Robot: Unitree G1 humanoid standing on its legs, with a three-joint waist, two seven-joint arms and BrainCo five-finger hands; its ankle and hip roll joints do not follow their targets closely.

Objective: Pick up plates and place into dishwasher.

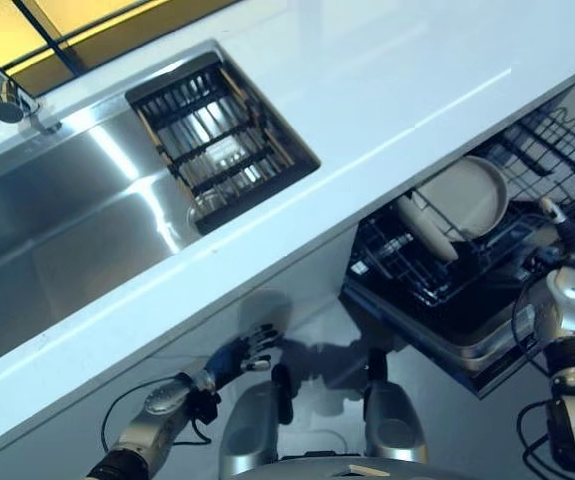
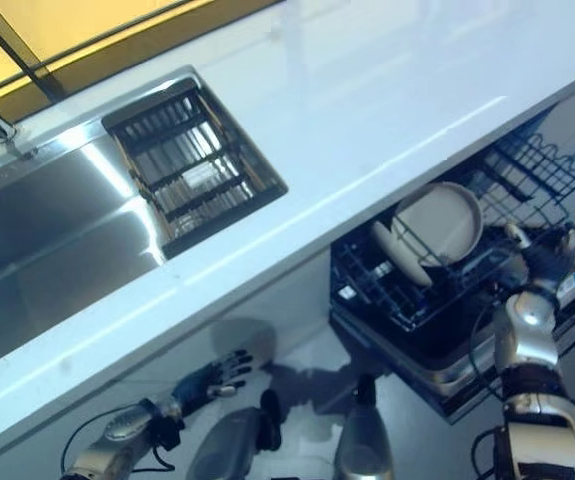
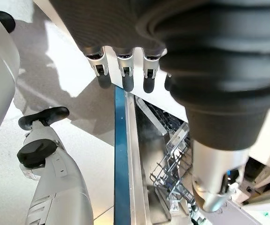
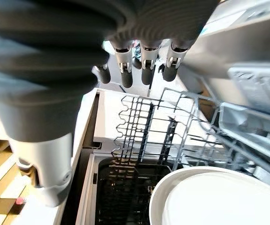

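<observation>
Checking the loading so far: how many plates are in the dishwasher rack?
2: a large plate lying in the dishwasher rack, and another plate edge-on just in front of it. Others may be hidden under the counter.

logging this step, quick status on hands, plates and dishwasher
Left hand open, low below the counter, holding nothing. Right hand open, empty, over the dishwasher rack. Two plates in the rack. Nothing in the way.

A white countertop [image 1: 387,90] holds a steel sink [image 1: 57,220], over pale speckled floor [image 3: 3,154]
</observation>
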